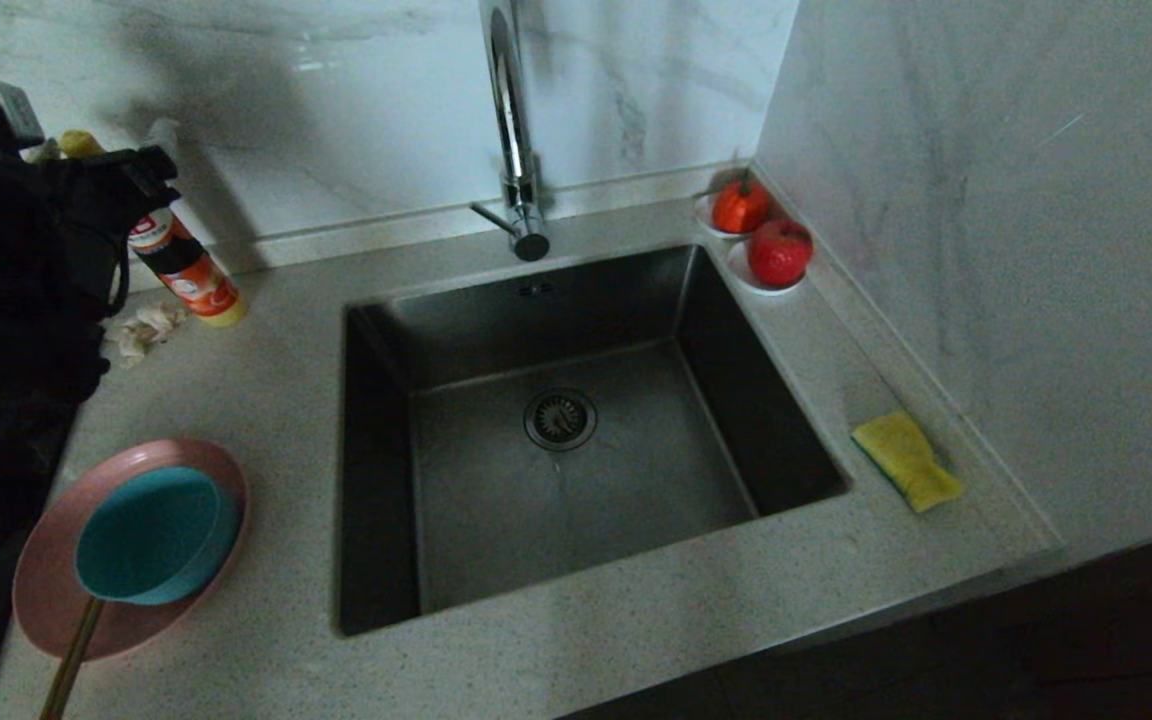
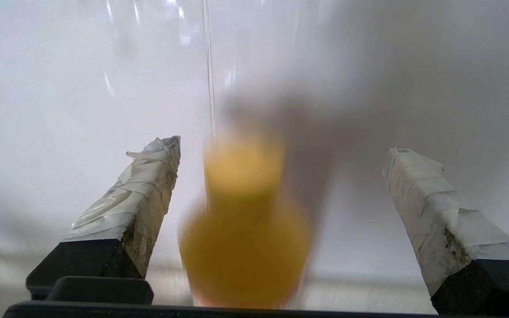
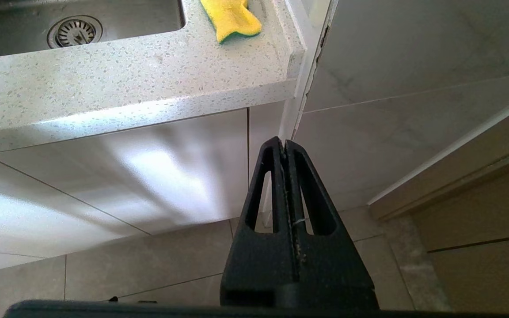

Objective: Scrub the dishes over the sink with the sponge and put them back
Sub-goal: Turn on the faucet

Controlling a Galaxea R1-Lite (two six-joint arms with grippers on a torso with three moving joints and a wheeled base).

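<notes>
The speckled worktop (image 1: 266,650) carries everything here. Set into it is the sink (image 1: 496,540), a dark square basin with a round drain (image 1: 560,418) at its centre and nothing else inside; the tall chrome tap (image 1: 514,130) rises behind it.

On the worktop to the left of the sink lies the pink plate (image 1: 41,590). The teal bowl (image 1: 151,535) sits in the plate, tilted, its hollow showing nothing in it. A thin golden handle (image 1: 71,660) runs from under the bowl toward the near edge.

At the back right corner two small white saucers (image 1: 771,285) each hold a red fruit (image 1: 779,250). The sponge (image 1: 906,460) lies on the narrow strip of worktop to the right of the sink, yellow face up, its green side just showing along one edge.

At the back left stands a bottle (image 1: 186,265) with an orange label, and a beige cloth wad (image 1: 144,332) lies just beside its base.

The left gripper (image 2: 281,145) hovers high at the far left, near that bottle, with its taped jaws spread wide around a blurred yellow bottle top and holding nothing. It is well apart from the sponge, across the whole sink, and above and behind the plate and bowl.

The right gripper (image 3: 284,145) hangs higher than the worktop, out in front of the cabinet, jaws pressed together and empty, with the sponge beyond it on the worktop.
</notes>
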